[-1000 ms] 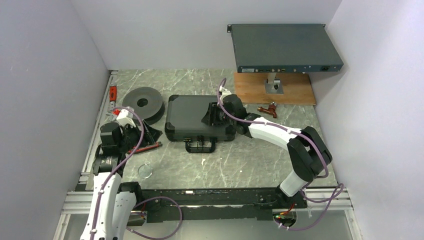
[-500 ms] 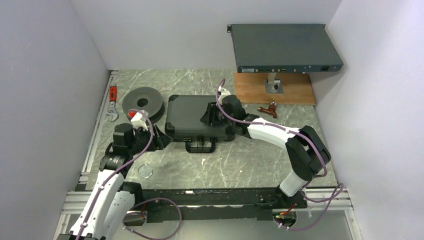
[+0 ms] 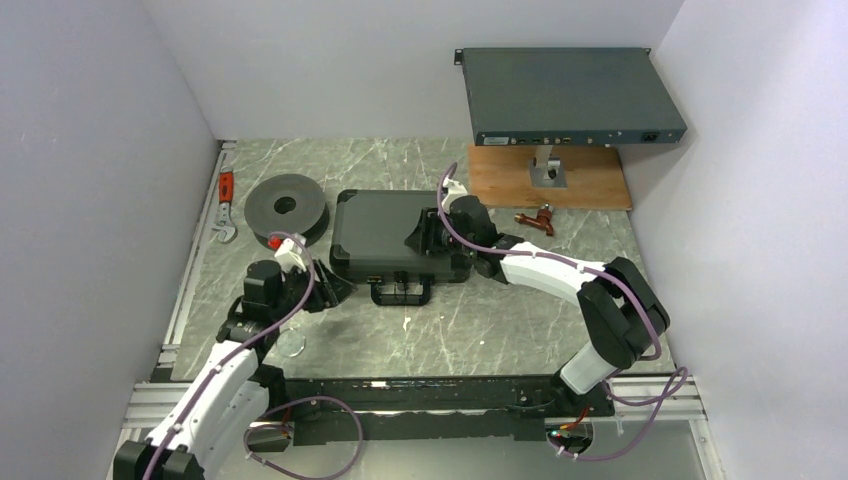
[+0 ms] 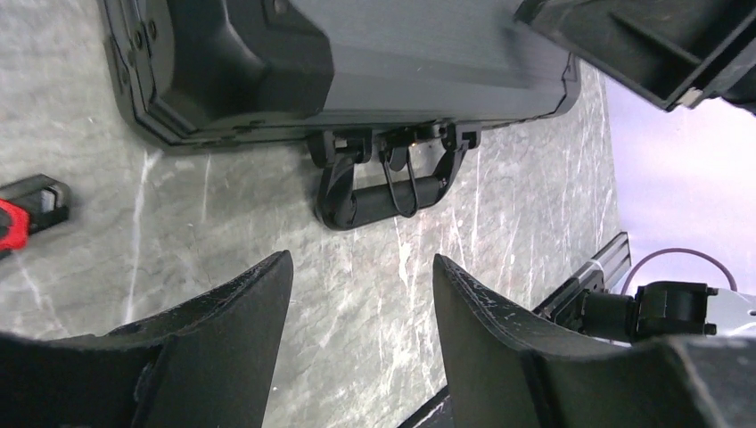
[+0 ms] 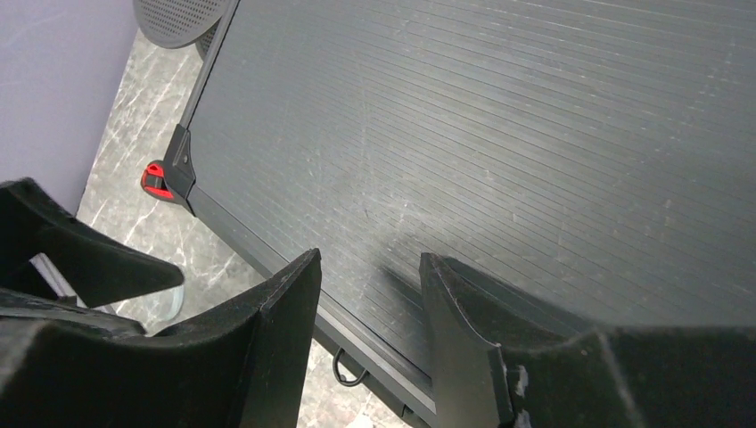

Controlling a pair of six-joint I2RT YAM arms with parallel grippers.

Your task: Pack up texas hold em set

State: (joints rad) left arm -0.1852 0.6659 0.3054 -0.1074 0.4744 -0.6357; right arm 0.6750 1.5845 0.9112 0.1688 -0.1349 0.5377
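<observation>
The black briefcase (image 3: pixel 380 228) lies shut in the middle of the table, its handle (image 3: pixel 402 292) facing the near edge. My right gripper (image 3: pixel 420 236) rests over the ribbed lid (image 5: pixel 499 134), its jaws slightly apart with nothing between them. My left gripper (image 3: pixel 335 285) hovers low at the case's front left corner, open and empty. In the left wrist view the case (image 4: pixel 357 62) and its handle (image 4: pixel 383 192) lie ahead of the left gripper (image 4: pixel 361 267). A red and black piece (image 4: pixel 22 209) lies on the table to the left. No chips or cards show.
A dark grey spool (image 3: pixel 287 206) sits left of the case. A red-handled wrench (image 3: pixel 226 205) lies by the left wall. A clear round disc (image 3: pixel 291 342) is near the left arm. At the back right, a grey rack box (image 3: pixel 570 95) stands over a wooden board (image 3: pixel 590 180) near a reddish tap (image 3: pixel 537 218).
My left arm has swung right and nearer, from beside the spool to the case's front left corner, its jaws narrowing a little. The right arm has barely moved.
</observation>
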